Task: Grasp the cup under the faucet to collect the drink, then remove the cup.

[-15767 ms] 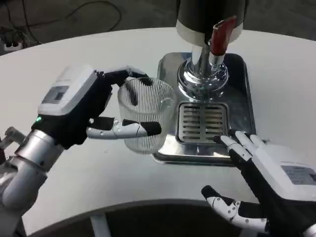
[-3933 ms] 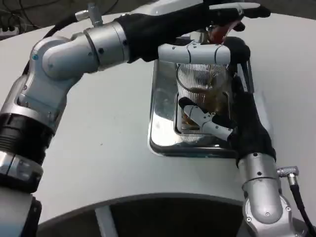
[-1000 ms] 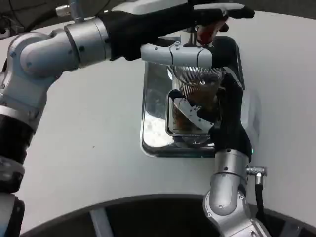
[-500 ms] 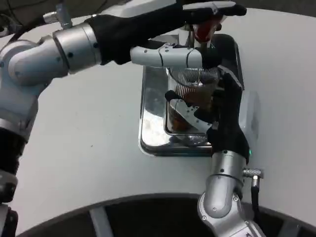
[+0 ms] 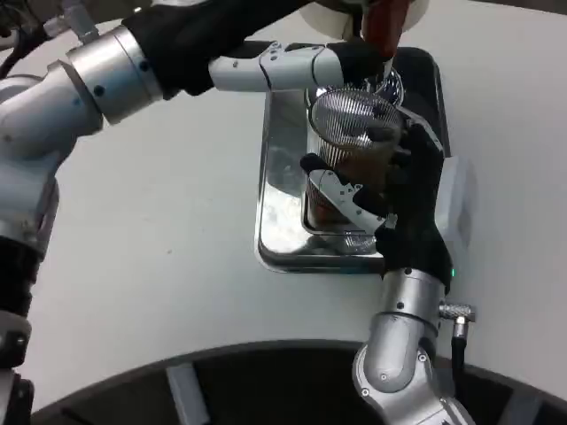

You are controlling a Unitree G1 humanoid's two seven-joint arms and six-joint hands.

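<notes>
The ribbed clear cup [image 5: 347, 146] stands over the drip tray's grate, below the faucet, with brown drink in its lower part. My right hand [image 5: 409, 199] grips the cup from the right and front, its fingers wrapped around the wall. My left hand [image 5: 266, 57] reaches across from the left, and one long finger ends beside the red tap lever [image 5: 383, 25]. The top edge of the picture cuts off the upper part of that hand, so its hold on the lever is hidden.
The shiny metal drip tray [image 5: 282, 190] lies on the white table [image 5: 159, 230]. The dispenser's chrome base [image 5: 390, 84] stands at the tray's far end. My left forearm [image 5: 97, 84] spans the upper left. The table's front edge curves across the bottom.
The whole picture has shifted, so the camera moved. My right hand still grips the cup under the faucet, and my left hand stays up at the red lever.
</notes>
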